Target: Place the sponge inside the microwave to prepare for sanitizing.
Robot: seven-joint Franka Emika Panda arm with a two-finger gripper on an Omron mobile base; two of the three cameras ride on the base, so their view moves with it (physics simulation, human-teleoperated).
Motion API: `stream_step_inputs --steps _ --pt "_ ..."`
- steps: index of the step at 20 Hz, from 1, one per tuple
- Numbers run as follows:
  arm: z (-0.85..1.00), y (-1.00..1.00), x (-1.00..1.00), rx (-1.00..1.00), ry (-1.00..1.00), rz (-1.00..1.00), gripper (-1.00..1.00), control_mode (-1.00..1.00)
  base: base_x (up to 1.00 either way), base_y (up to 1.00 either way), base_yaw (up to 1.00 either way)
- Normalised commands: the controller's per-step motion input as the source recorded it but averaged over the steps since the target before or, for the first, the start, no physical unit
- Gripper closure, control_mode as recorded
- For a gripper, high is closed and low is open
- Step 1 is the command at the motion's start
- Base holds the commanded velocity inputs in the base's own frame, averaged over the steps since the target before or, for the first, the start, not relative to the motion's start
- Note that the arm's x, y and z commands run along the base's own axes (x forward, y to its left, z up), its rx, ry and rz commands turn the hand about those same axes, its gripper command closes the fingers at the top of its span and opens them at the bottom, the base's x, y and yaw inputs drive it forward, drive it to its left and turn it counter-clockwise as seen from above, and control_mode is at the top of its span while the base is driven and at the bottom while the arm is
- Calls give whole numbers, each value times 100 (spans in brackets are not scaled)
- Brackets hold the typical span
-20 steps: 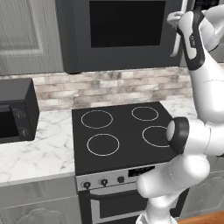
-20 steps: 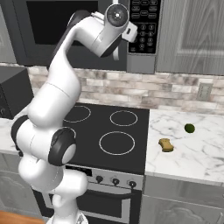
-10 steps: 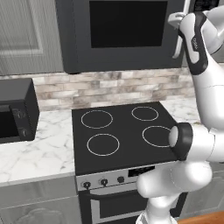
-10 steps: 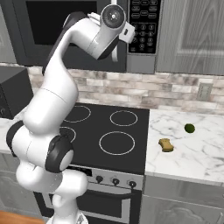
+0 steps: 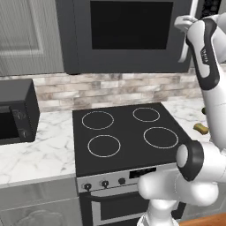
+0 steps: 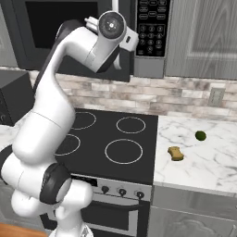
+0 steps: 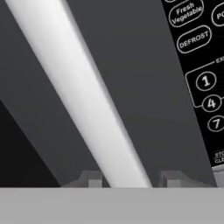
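Entry, door-opening stage. Microwave (image 6: 88, 32): mounted above the stove (image 6: 106, 143), door slightly ajar, black window dark, keypad (image 7: 201, 65) at the door's far side from the window. Handle (image 7: 83, 96): long silver bar, seen in the hand view running between the two finger tips. Pincer (image 7: 129, 178): raised to the handle and clenched around it; over the last second the arm was moved back clearly, drawing the handle and door along with it. Significance: the hold on the handle is judged established, so the door can next be pulled open wider; nothing has yet been done with the item to be sanitised. Sponge (image 6: 175, 153): yellow-tan block, lying flat on the marble tabletop (image 6: 208, 162) just beside the stove, well below the microwave and untouched. Green ball (image 6: 200, 135): on the same tabletop, near the sponge, farther from the stove. Black countertop appliance (image 5: 15, 117): on the stove's opposite side.
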Motion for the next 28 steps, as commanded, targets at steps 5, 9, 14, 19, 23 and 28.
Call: stream_step_inputs --steps 5,9,14,19,23,28 --pt "11 22 -55 2 0 0 100 -100 0 0 0" --pt "12 19 -60 1 0 0 100 -100 0 0 0" --pt "18 12 -68 0 0 0 100 -100 0 0 0" --pt "15 11 -66 0 0 0 100 -100 0 0 0" --pt "9 15 -70 0 0 0 100 -100 0 0 0" --pt "8 18 -73 0 0 -1 100 -100 0 0 0"
